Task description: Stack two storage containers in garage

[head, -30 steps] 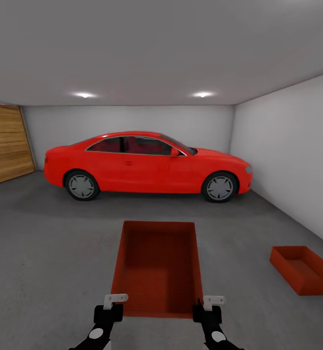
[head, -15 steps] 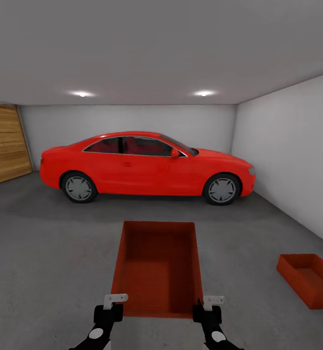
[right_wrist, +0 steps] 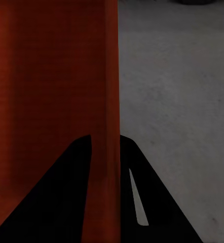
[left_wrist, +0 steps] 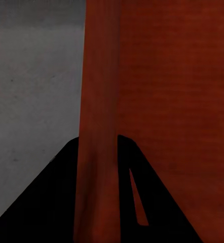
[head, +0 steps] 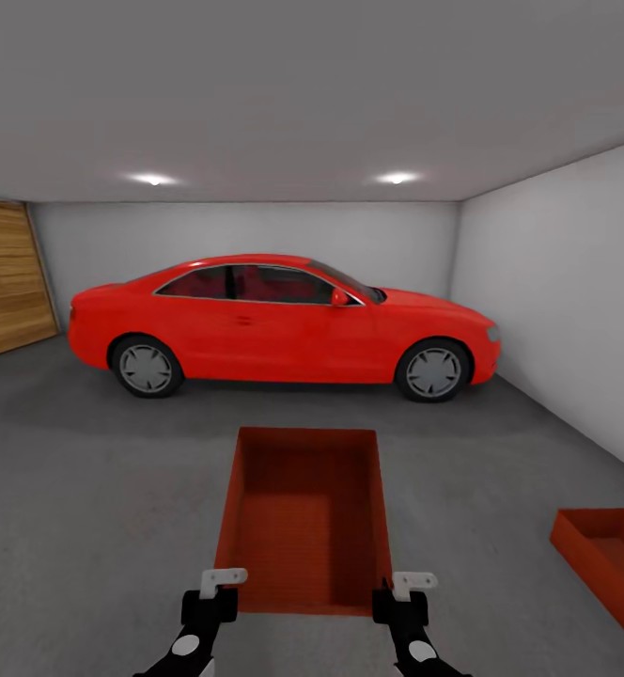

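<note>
Room: garage, pale grey walls, red car (head: pixel 284 320) far across, wood door (head: pixel 7 277) far left | Surface: floor (head: pixel 96 489) dark mottled concrete | I hold container (head: pixel 304 517) aloft, near centre; left gripper (head: pixel 222 581) and right gripper (head: pixel 398 585) each clamp a side wall | second container (head: pixel 608 559) on floor, near right.

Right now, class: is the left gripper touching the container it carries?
Touching. In the left wrist view, the left gripper has its dark fingers clamped either side of the held container's wall.
</note>
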Robot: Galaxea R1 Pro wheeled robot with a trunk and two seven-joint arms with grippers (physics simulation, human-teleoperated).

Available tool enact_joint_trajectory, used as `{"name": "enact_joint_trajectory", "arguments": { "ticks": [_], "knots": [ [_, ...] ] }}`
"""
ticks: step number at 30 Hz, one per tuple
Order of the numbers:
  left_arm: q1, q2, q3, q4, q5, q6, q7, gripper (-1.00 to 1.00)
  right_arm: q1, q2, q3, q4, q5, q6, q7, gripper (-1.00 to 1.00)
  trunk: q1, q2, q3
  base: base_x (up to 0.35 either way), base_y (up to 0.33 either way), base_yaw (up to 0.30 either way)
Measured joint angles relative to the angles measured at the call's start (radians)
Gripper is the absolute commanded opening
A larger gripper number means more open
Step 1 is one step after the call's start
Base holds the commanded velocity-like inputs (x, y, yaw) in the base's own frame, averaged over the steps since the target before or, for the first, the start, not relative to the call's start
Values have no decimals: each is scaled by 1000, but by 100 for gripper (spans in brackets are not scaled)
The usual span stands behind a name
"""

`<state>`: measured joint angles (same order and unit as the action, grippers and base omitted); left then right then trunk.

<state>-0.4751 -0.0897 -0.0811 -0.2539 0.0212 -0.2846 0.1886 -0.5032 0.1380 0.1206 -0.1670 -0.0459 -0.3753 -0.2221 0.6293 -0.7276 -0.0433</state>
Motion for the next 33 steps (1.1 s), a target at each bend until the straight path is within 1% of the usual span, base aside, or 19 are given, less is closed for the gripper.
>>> {"name": "enact_joint_trajectory", "arguments": {
  "ticks": [6, 11, 33],
  "knots": [
    [0, 0, 1, 0, -1, 1, -1, -100, 0, 0, 0, -1, 0, 2, 0, -100, 0, 0, 0, 321, 0, -22],
    [0, 0, 1, 0, -1, 1, -1, -100, 0, 0, 0, 0, 0, 1, 0, -100, 0, 0, 0, 321, 0, -166],
    [0, 1, 1, 0, -2, 2, -2, -100, 0, 0, -1, 0, 0, 2, 1, -100, 0, 0, 0, 321, 11, -266]
  ]
}}
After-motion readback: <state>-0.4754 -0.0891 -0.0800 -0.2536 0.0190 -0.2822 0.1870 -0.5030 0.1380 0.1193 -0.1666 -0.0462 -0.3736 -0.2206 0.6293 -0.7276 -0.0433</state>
